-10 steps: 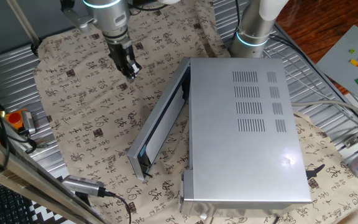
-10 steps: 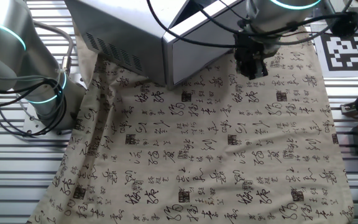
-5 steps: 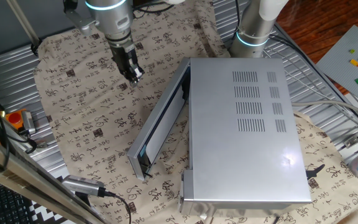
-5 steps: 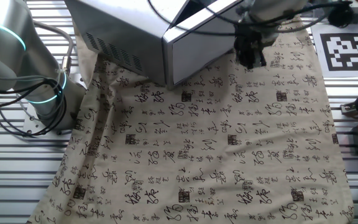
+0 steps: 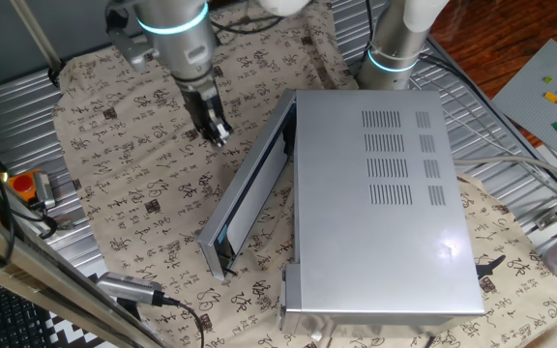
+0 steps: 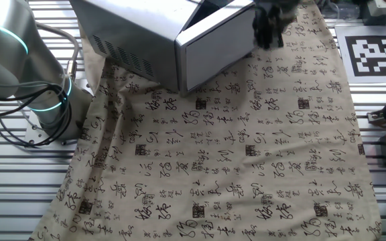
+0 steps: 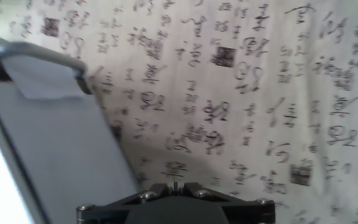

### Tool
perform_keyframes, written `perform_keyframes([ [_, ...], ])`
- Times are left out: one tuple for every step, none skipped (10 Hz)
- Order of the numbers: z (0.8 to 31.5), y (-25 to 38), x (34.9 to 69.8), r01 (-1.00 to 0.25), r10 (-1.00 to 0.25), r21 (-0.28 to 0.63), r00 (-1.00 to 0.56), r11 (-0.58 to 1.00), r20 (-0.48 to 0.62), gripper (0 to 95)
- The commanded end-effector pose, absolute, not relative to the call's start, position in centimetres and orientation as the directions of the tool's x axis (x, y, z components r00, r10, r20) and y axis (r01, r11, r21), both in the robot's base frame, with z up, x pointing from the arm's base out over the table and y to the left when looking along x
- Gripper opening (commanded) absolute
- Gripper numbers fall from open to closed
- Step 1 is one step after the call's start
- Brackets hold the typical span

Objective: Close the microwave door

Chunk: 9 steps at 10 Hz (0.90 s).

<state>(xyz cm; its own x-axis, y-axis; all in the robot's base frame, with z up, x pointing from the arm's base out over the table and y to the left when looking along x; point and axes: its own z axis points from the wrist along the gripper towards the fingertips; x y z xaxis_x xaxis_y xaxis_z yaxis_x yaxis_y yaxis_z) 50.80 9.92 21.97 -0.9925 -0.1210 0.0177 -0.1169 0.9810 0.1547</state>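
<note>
The microwave (image 5: 385,193) is a big silver-grey box with vent slots on top, lying on the patterned cloth. The microwave door (image 5: 249,188) stands open at an angle, hinged at the far end, with its free end near the front. My gripper (image 5: 219,135) is shut and empty, hanging just left of the door's outer face near the hinge end. In the other fixed view the gripper (image 6: 269,39) is beside the door's (image 6: 213,50) far edge. In the hand view the door's grey outer face (image 7: 48,143) fills the left, and my gripper (image 7: 176,185) is at the bottom.
A second arm's base (image 5: 395,48) stands behind the microwave and also shows in the other fixed view (image 6: 39,87). An orange object (image 5: 25,184) and a cable plug (image 5: 129,288) lie at the left. A grey brick plate (image 5: 549,87) is at the right.
My gripper has moved across the cloth toward the door's outer face, right and nearer in the one fixed view. The door has not moved.
</note>
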Motion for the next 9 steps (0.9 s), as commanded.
perform_keyframes([
  [22.07,11.04,50.42,-0.092,-0.097,0.153,-0.995,0.984,0.021,0.0],
  [22.13,11.31,50.36,-0.087,-0.092,0.152,-0.996,0.984,0.023,0.0],
  [22.13,11.31,50.36,-0.096,-0.100,0.151,-0.995,0.984,0.023,0.0],
  [22.13,11.31,50.36,-0.116,-0.121,0.151,-0.992,0.982,0.026,0.0],
  [22.13,11.31,50.36,-0.147,-0.152,0.146,-0.988,0.978,0.023,0.0],
  [22.13,11.31,50.36,-0.181,-0.184,0.142,-0.983,0.973,0.008,0.0],
  [22.13,11.31,50.36,-0.190,-0.192,0.141,-0.981,0.972,0.000,0.0],
  [22.13,11.31,50.36,-0.195,-0.195,0.139,-0.981,0.971,-0.010,0.0],
  [22.13,11.31,50.36,-0.192,-0.192,0.135,-0.981,0.972,-0.015,0.0],
])
